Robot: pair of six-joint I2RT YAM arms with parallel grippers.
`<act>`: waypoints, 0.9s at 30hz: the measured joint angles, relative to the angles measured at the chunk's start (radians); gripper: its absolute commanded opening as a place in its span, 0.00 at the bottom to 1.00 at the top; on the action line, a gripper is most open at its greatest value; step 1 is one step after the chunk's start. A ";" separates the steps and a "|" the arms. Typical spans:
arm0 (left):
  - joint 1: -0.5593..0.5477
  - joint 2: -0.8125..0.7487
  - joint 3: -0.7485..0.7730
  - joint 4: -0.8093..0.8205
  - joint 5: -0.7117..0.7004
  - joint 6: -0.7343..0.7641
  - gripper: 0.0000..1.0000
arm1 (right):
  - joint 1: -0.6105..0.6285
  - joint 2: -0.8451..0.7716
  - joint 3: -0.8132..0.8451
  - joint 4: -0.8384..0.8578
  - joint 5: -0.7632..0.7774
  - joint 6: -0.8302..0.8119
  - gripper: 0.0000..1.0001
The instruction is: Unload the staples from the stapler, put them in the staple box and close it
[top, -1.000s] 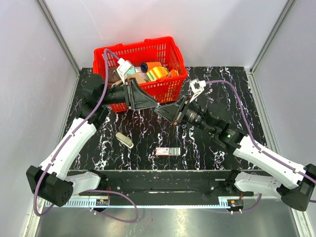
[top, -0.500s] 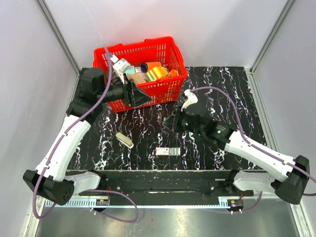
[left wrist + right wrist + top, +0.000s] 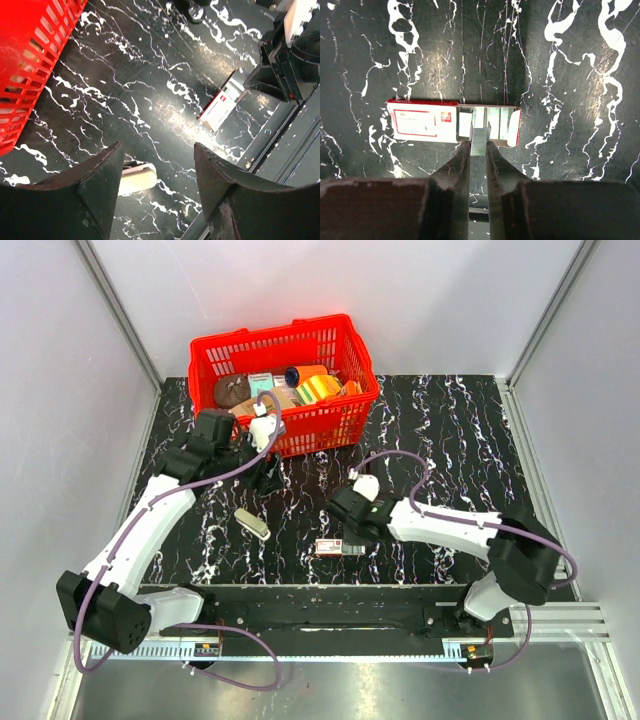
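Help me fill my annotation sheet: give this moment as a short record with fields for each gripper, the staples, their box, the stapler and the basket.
left gripper: open, empty, above the table
right gripper: shut on a strip of staples
staple box: on the table, tray slid out, more staples inside; held strip at its open end
stapler: lying on the table below the left gripper, apart from the box, not gripped
basket: red, at the far left of the table, assorted items inside

Staple strip (image 3: 480, 138) in tool (image 3: 478, 146), above open box (image 3: 424, 123)
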 measured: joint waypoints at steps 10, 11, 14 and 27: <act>0.000 -0.019 -0.043 -0.014 -0.011 0.067 0.59 | 0.047 0.126 0.062 -0.087 0.062 0.132 0.00; -0.001 -0.019 -0.046 -0.014 -0.011 0.069 0.59 | 0.051 0.129 0.062 -0.089 0.063 0.139 0.00; -0.002 -0.019 -0.053 -0.016 -0.011 0.073 0.59 | 0.055 0.129 0.062 -0.094 0.066 0.155 0.00; -0.031 -0.019 -0.053 -0.014 -0.013 0.077 0.59 | 0.062 0.129 0.059 -0.095 0.061 0.172 0.00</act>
